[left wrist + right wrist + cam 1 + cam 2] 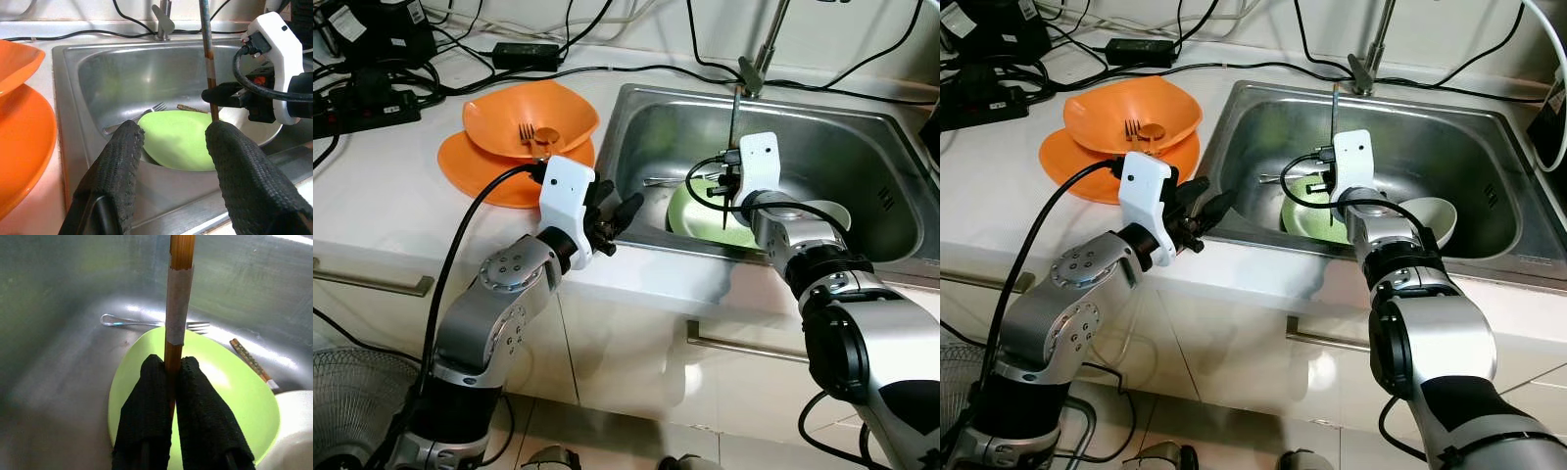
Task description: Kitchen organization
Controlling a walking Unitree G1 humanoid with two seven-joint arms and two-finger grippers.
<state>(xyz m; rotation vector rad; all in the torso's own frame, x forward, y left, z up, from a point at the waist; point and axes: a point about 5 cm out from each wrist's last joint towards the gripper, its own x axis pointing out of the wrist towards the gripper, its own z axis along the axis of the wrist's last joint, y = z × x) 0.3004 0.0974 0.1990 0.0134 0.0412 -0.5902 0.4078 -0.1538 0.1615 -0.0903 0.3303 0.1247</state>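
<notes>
Right gripper (168, 377), centre-right of the left eye frame, over the sink (862, 147): jaws pinching one chopstick (178, 293) near its lower end, stick upright, top reaching toward the faucet (754, 69). Below it: green plate (146, 377) on the sink floor, a metal fork (146, 323) beside the plate's far edge, a second chopstick (249, 360) lying at the plate's rim, a white bowl (827, 217) touching the plate on the right.

Left gripper (612, 217), centre of the left eye frame, above the table (382, 196) edge just beside the sink's left wall: jaws spread, nothing held.

Judged step: lowering the chopstick into the sink toward the green plate. To do well: keep the pinch firm, since the grip sits low and the long free end may pivot; lower straight down without any sideways travel.

Edges and room: faucet and its cable close above the stick's top, so little headroom there. Sink front rim under the right forearm; forearm needs to stay clear of it. Left of the sink, stacked orange bowls (533, 117) carrying an orange fork (527, 132) and spoon (546, 137), upper left of frame; open white table between bowls and front edge. Power strip (367, 108) and cables (607, 69) along the far side, best avoided.
</notes>
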